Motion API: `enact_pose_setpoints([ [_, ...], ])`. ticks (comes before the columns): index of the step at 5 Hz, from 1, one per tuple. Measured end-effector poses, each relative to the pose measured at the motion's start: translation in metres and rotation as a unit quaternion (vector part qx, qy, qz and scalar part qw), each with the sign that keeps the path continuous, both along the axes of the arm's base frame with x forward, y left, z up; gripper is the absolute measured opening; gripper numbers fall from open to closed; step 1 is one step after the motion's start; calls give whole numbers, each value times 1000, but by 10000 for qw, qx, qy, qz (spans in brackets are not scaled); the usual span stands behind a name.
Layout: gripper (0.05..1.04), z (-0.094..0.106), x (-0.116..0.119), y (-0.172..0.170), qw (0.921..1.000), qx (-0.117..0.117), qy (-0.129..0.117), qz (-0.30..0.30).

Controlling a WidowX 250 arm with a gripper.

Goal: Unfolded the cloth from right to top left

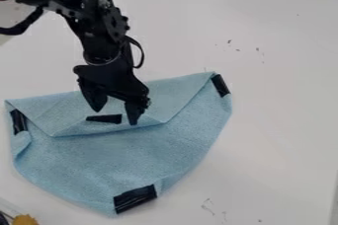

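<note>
The scene is brightly and rather evenly lit, with the table [277, 110] pale to the right of the claw [116, 116]. The direction of the light is hard to tell. Soft, thin shading lies along the folded edge of the cloth [132, 155] just below the claw. The arm [99, 26] above the claw is so dark that much of its detail sinks into black, while the tape [135, 199] well below the claw has a faint sheen.

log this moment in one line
gripper: open, over flap | cloth: top folded down, on table | tape: black, on cloth | unfolding: unfinished
</note>
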State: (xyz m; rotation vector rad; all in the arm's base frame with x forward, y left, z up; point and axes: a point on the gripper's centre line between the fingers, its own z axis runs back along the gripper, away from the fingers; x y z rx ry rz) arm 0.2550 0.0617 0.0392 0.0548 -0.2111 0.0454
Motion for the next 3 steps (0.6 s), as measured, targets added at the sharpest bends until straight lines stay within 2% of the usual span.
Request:
enact_pose_setpoints([
  [1, 1001, -3, 12, 15, 10000, 48, -33, -69],
  [2, 1001, -10, 19, 26, 9999, 35, 35, -152],
  [3, 1001, -23, 14, 32, 9995, -147, 231, -125],
])
